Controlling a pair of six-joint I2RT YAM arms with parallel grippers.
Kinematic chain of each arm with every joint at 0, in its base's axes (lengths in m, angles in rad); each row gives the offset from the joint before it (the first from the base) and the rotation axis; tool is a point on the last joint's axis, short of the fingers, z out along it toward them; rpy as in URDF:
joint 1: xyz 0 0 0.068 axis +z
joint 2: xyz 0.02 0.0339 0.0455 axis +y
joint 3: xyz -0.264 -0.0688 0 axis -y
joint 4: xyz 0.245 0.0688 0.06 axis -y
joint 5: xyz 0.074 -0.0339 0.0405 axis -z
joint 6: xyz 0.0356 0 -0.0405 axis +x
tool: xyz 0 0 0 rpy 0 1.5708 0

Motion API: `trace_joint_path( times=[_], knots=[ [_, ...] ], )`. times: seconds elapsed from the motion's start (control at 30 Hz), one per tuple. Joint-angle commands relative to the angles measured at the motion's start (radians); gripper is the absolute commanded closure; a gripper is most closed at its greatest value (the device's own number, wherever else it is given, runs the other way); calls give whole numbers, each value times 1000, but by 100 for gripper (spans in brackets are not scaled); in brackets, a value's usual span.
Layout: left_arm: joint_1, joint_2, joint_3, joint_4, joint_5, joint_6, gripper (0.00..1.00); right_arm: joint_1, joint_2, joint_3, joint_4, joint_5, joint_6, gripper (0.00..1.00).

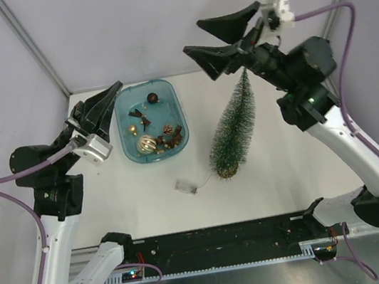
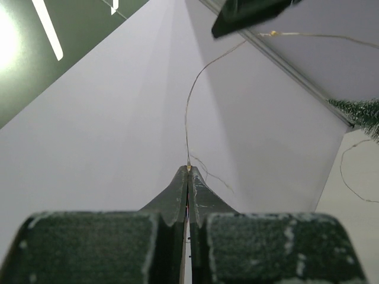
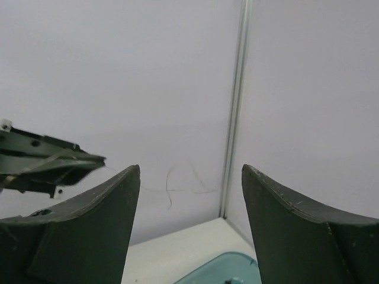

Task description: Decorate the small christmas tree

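Observation:
The small christmas tree [image 1: 234, 126] stands upright on the white table, right of the blue tray [image 1: 168, 95]; its tip also shows in the left wrist view [image 2: 362, 113]. My left gripper [image 1: 115, 89] is raised left of the tray and is shut [image 2: 188, 168] on a thin light wire [image 2: 187, 118]. The wire rises from my fingertips toward my right gripper's finger [image 2: 251, 13]. My right gripper [image 1: 192, 37] is open and empty, held high above the tree top [image 3: 190, 168]. A loop of the wire [image 3: 169, 190] hangs in front of it.
The tray holds several small ornaments, among them a gold ball [image 1: 147, 144] and pine cones [image 1: 167, 129]. A small clear battery box [image 1: 186, 186] lies on the table by the tree's base [image 1: 227, 173]. White walls with a corner post [image 3: 234, 118] close in the table.

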Motion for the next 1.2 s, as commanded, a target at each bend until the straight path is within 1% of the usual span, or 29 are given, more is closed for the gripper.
trace_joint_path(
  times=[0.0, 0.13, 0.33, 0.9, 0.97, 1.03, 1.17],
  knots=[
    [-17, -11, -2, 40, 19, 23, 100, -15, 102, 46, -33, -113, 59, 27],
    [-21, -15, -4, 40, 20, 27, 100, -23, 151, 55, -69, -127, 30, 27],
    [-24, -16, -6, 41, 31, 26, 100, -41, 206, 77, -51, -166, 67, 27],
    [-52, -15, 21, 40, 58, -2, 100, -8, 303, 142, -68, -210, -32, 32],
    [-56, -15, 20, 39, 61, -5, 100, 1, 308, 145, -64, -214, -36, 34],
    [-59, -15, 19, 39, 61, -6, 100, 10, 316, 156, -70, -217, -42, 41],
    [-62, -16, 17, 39, 60, -9, 100, 14, 323, 160, -81, -220, -50, 62]
  ],
)
